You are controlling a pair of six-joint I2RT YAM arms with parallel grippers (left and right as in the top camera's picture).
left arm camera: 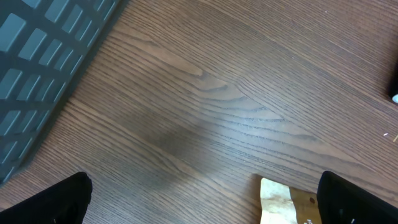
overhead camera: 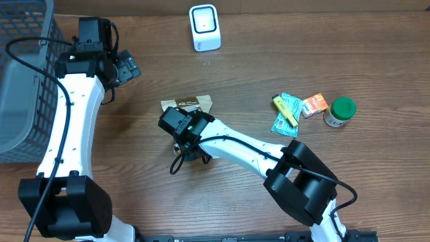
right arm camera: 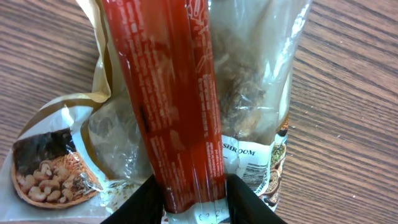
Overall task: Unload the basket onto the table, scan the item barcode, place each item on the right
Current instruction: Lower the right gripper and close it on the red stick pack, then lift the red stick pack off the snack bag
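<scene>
A mock shop checkout sits on a wooden table (overhead camera: 336, 40). A white barcode scanner (overhead camera: 204, 27) stands at top centre, a grey wire basket (overhead camera: 20, 81) at upper left, packaged groceries (overhead camera: 314, 105) at right.

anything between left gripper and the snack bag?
No. Overhead, only bare table lies between the open left gripper and the snack bag. The left wrist view shows the same bare wood.

Soft, even light covers the counter (overhead camera: 255, 60), shadows faint. The left wrist view is sharp throughout; pale glare streaks the red packet (right arm camera: 168, 93) in the right wrist view.
</scene>
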